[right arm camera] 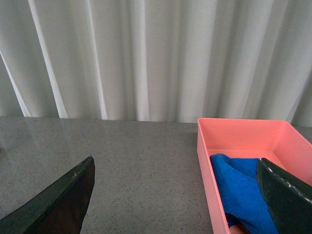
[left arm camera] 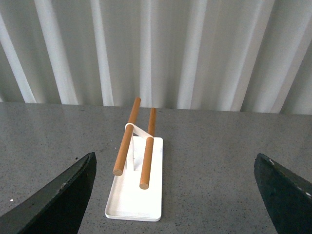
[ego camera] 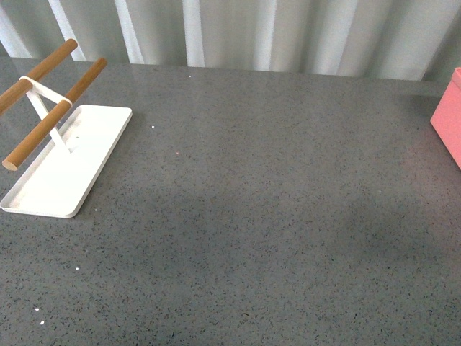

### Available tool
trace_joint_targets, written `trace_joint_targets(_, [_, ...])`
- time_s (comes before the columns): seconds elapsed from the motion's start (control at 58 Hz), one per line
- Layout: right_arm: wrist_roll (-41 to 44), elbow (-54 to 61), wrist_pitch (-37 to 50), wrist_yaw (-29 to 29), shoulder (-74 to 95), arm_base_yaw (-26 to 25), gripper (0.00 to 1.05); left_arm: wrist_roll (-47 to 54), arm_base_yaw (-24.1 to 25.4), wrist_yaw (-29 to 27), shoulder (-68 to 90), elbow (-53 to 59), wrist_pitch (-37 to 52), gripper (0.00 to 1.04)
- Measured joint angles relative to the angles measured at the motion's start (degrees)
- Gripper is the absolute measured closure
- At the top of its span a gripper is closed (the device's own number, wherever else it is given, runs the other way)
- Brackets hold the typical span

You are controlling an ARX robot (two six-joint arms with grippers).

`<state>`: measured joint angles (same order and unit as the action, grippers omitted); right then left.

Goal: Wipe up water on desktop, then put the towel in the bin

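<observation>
The blue towel (right arm camera: pixel 239 192) lies inside the pink bin (right arm camera: pixel 243 129) at the desktop's (ego camera: pixel 252 202) far right, just ahead of the right gripper (right arm camera: pixel 175 195), whose fingers are spread and empty. The left gripper (left arm camera: pixel 175 190) is likewise spread.

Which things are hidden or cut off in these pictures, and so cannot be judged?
- Front view: the bin is cut by the picture edge; its inside is unseen, and neither arm shows.
- Right wrist view: the towel in the bin is partly behind a finger and cut by the edge.
- Any remaining water on the desktop: too faint to tell.
</observation>
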<state>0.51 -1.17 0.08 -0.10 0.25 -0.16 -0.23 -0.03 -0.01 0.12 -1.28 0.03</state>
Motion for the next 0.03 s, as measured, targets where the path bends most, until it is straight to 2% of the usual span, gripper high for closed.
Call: trace_joint_targets(0.034, [0.0,0.0,0.0,0.0,0.0,0.0,0.07,0.0,0.0,0.0,0.0,0.0,0.0,0.07])
